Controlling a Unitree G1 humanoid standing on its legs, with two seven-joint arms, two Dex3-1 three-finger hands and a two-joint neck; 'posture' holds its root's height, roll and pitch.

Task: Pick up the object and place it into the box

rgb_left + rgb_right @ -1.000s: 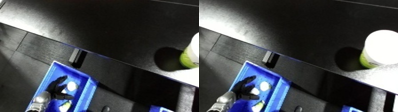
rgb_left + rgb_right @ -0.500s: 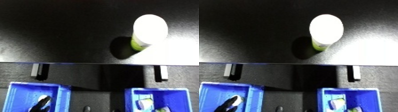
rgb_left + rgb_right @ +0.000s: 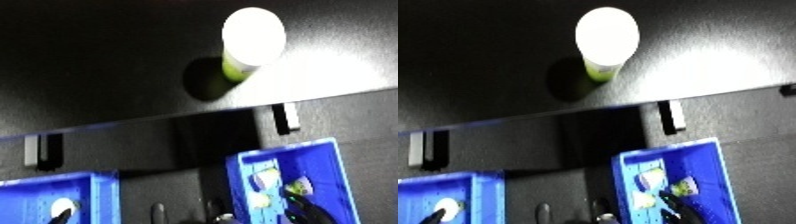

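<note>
Object: your white-capped green container (image 3: 251, 42) stands upright on the dark table (image 3: 89, 65), upper centre right of the frame.
Right bin: the blue bin (image 3: 330, 167) at lower right holds small items (too blurred to name); its bottom is cut off.
Left bin: another blue bin (image 3: 98, 192) at lower left, cropped.
Hands: you cannot tell any finger state; only dim shapes show at the bottom edge.
</note>
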